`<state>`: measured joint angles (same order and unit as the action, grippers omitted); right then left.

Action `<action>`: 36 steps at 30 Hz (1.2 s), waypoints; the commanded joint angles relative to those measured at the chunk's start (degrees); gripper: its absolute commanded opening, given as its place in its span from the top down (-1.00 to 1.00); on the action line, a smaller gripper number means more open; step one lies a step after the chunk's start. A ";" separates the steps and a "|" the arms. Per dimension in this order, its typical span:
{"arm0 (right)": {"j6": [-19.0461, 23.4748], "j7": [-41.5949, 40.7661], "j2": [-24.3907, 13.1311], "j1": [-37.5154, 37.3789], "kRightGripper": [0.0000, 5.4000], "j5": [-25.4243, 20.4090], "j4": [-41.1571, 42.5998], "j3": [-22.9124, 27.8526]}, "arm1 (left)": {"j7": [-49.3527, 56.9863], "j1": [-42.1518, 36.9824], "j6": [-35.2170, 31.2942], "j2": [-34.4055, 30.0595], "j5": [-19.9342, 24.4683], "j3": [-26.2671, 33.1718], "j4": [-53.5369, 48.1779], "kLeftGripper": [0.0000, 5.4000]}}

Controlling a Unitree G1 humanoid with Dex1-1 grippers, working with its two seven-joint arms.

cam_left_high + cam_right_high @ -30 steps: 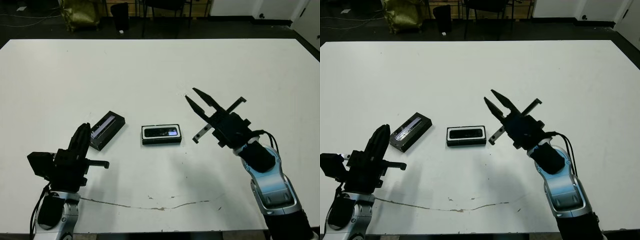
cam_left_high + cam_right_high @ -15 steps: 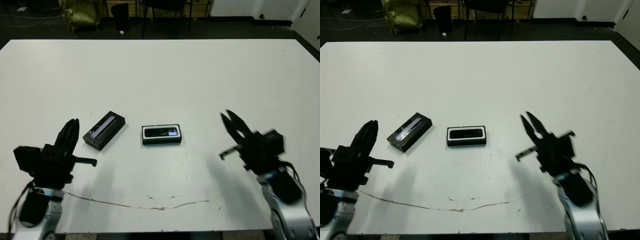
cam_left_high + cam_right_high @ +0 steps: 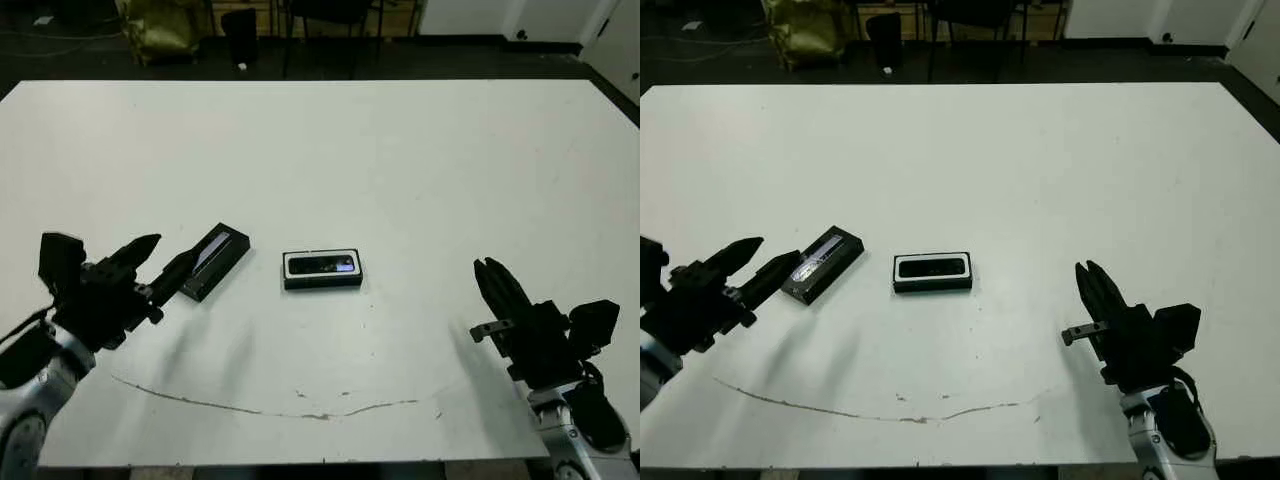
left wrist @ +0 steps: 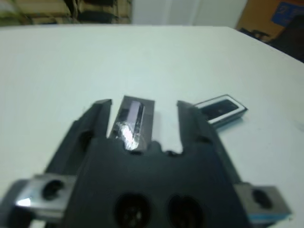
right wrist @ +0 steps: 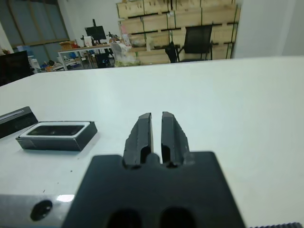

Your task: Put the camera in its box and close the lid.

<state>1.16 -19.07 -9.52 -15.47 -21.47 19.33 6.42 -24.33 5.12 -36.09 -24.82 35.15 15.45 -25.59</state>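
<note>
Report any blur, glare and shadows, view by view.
Left wrist view: soft overall, glare on the lid stripe. Right wrist view: the box sharp, the right gripper body slightly soft. Eye views: sharp, with faint shadows under the left gripper and right gripper.

I see camera [image 3: 324, 265] in box [image 3: 322, 281], mid table [image 3: 400, 140]; lid [image 3: 212, 260] just to its left.
</note>
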 commanded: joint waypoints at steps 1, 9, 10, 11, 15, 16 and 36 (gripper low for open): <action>-1.27 -0.47 0.51 -0.67 1.00 -0.24 -1.98 0.61 | -1.16 -0.14 -2.96 -0.78 2.21 0.10 2.11 -0.62; 3.82 3.01 -0.34 -1.41 1.00 0.39 2.26 1.05 | 1.66 0.43 -4.93 1.19 3.77 -0.99 2.13 -1.00; 4.81 3.76 -0.40 -1.57 1.00 0.61 3.19 1.08 | 1.72 0.59 -4.28 1.10 2.98 -1.49 2.15 -1.00; 5.39 4.16 -0.42 -1.65 1.00 0.66 3.82 1.13 | 1.68 0.76 -3.61 1.01 2.15 -1.94 2.23 -1.00; 6.52 4.58 -0.34 -1.61 1.00 0.21 4.86 1.36 | 0.86 0.91 -2.31 0.87 0.77 -2.86 3.23 -1.00; 6.45 4.42 -0.33 -1.55 1.00 0.13 4.82 1.41 | 0.73 0.98 -2.19 0.84 0.58 -3.00 3.34 -1.00; 13.63 8.14 -0.42 -0.78 1.00 -0.70 12.38 2.59 | 0.45 1.98 -2.57 2.61 0.33 -4.60 3.54 -1.00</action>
<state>13.09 -11.66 -9.74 -16.14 -21.86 31.36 8.48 -24.46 6.38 -37.68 -22.28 35.96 11.49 -22.83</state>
